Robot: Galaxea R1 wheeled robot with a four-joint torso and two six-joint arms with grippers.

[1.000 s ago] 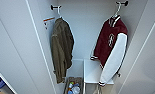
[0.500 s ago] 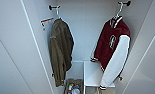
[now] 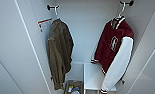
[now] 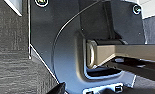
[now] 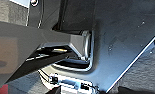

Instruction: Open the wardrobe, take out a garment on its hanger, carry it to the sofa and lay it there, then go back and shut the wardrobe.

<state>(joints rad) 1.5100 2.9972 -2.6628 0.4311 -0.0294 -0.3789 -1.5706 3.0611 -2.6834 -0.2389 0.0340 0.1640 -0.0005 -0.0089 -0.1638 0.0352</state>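
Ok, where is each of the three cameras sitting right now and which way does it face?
Head: high on the robot, facing into the open wardrobe: the maroon garment on its hanger, an olive jacket; none of the robot's body.
Left wrist: on the left arm, facing down at the robot's dark plate and grey carpet.
Right wrist: on the right arm, likewise.
Shared: both wrist views show plate and carpet.

The wardrobe (image 3: 88,37) is white inside, on its walls and its open doors. The garment (image 3: 113,47) is maroon with white sleeves, a white emblem on the chest, and maroon-white stripes on collar, cuffs and hem. Its hanger (image 3: 121,11) is white. The other jacket (image 3: 59,52) is olive-brown (plain, no pattern). A white sheet with an orange strip (image 3: 44,25) sticks beside it. The floor (image 4: 10,45) is dark grey carpet.
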